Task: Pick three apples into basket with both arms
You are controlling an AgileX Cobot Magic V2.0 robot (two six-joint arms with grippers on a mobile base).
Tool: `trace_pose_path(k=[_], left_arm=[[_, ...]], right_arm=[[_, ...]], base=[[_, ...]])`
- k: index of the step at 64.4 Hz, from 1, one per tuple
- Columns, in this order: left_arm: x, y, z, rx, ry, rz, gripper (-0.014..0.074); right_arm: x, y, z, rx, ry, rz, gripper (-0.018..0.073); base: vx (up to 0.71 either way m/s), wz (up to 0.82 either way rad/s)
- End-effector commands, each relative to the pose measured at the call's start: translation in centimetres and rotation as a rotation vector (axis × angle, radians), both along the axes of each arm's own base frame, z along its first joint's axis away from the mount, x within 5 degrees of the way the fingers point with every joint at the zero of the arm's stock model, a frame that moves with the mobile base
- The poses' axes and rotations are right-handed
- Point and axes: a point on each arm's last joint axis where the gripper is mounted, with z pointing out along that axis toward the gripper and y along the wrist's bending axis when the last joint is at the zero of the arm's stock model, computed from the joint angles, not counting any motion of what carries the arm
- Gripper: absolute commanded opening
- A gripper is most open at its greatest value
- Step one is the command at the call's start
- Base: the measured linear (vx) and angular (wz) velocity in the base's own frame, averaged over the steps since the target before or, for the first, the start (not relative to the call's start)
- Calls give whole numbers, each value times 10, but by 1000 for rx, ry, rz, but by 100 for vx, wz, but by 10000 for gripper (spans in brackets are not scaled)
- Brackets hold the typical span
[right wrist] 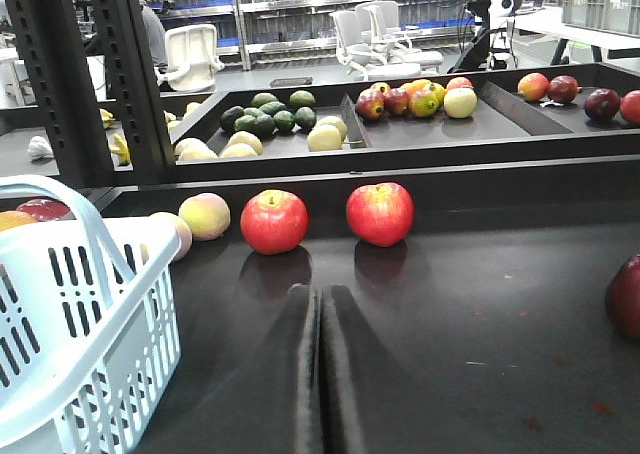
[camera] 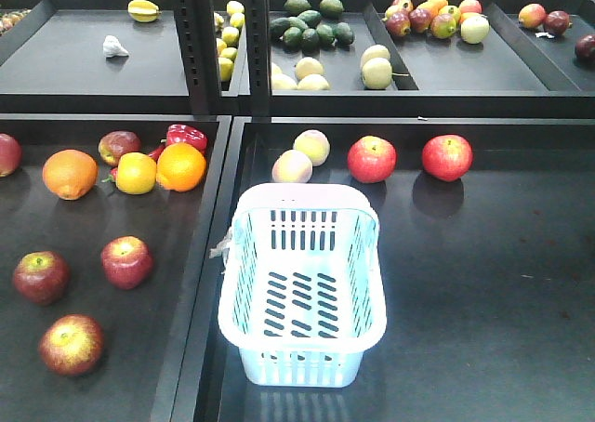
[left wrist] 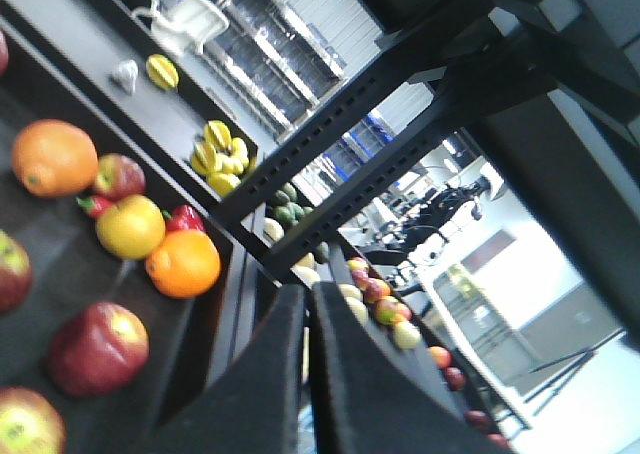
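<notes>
- Dark trays (camera: 483, 283) on a metal rack, with workshop chairs and shelving far behind.
- Basket (camera: 302, 283) upright at the left side of the right tray. Slotted bottom bare, no fruit inside.
- Nothing done so far, judging from that: all three picks left.
- Apples (camera: 41, 276) (camera: 126, 260) (camera: 72, 344) loose in the near part of the left tray, apart from one another. Separated from the basket by the tray walls.
- Red pair (camera: 372, 159) (camera: 447, 157) at the far side of the right tray, beyond the basket. Brighter skin, yet probably usable too, and closer to the right arm.
- Oranges (camera: 70, 174) (camera: 180, 166) and yellow apple (camera: 136, 173) far in the left tray, peaches (camera: 293, 166) just beyond the basket. Not wanted.
- Left gripper (left wrist: 303, 294) closed, fingers nearly together and gripping nothing. Raised over the left tray's right edge, fruit off to its left.
- Right gripper (right wrist: 321, 292) closed too, fingers touching and empty. Low over the right tray, aimed between the red pair, basket at its near left.
- Neither arm visible from the front view, so both probably pulled back.
- Likely next: opening a gripper and reaching for a first apple.
</notes>
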Motion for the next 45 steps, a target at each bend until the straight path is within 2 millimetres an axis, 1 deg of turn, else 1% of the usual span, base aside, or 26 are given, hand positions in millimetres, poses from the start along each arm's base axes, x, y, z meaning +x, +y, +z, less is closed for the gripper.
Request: trace_pose_path(k=[1,7,14,19,22,23,26,31,35,36,40,45], left_arm=[[-1,3,1,-99,-63,19,-7],[-4,3,13,-183,-103,15,-7],[-10,3,42,-138,-187,12,-7],[-20,3,72,-32,-276,25,-7],[-26,2,87,79,-311,38,-7],[-27,2,90,100,-315,41,-5],[-32,0,105,207,-330,44,-3],[-38,-4,130,323,-325,11,8],[-36,-6,143,393,-306,-8,22],[-35,-7,149,421,-297,-17,29],[-32,-9,164,500,-285,-31,56],[-21,-11,180,594,-250,-56,99]], right_arm=[[0,1,4,-1,-73,6,-3],[0,1,4,-1,-73,6,-3],[0,1,4,-1,-73,6,-3],[0,1,4,-1,-73,6,-3],[0,1,4,-1,-73,6,-3],[0,1,4,-1,-73,6,-3],[0,1,4,-1,-73,6,-3],[0,1,4,-1,-73,6,-3],[0,1,4,-1,-73,6,-3],[0,1,4,-1,-73,6,-3],[0,1,4,-1,-73,6,-3],[0,1,4,-1,-73,6,-3]], base=[[0,0],[0,0],[0,0],[0,0],[0,0],[0,0],[0,0],[0,0],[0,0],[0,0],[0,0],[0,0]])
